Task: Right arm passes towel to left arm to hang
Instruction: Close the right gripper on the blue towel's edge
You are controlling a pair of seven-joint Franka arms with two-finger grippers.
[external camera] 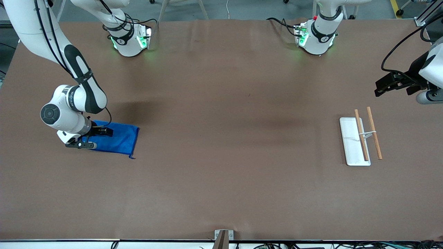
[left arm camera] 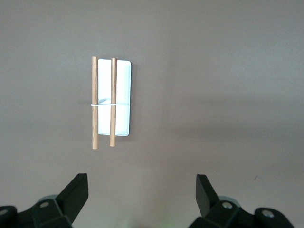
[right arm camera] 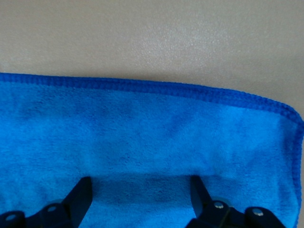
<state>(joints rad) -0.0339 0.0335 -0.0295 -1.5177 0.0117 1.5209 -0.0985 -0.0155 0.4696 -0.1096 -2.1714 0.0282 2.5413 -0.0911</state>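
Two arms share the brown desk [external camera: 221, 138], and each camera tells a different part. From the front view, the right arm [external camera: 74, 100] bends down at the right arm's end of the desk, its right gripper [external camera: 90, 137] low on the blue towel [external camera: 119, 138], hiding the towel's edge on that side. Only the right wrist view shows the detail: the towel [right arm camera: 152, 137] lies flat with its darker hem running along the edge, and the jaws stand spread wide with cloth between them, not yet pinching it, their fingertips [right arm camera: 80, 192] right at the cloth.

On the front view's clock face the towel sits near 9 o'clock, the white rack [external camera: 353, 145] with two wooden rods [external camera: 374, 133] near 3. The left arm [external camera: 431, 69] waits up in the air, its left gripper [external camera: 382, 88] over bare desk near the rack. Its wrist view shows jaws spread wide and empty, looking down on the rack [left arm camera: 121, 97] and rods [left arm camera: 95, 102]; nothing stands between.
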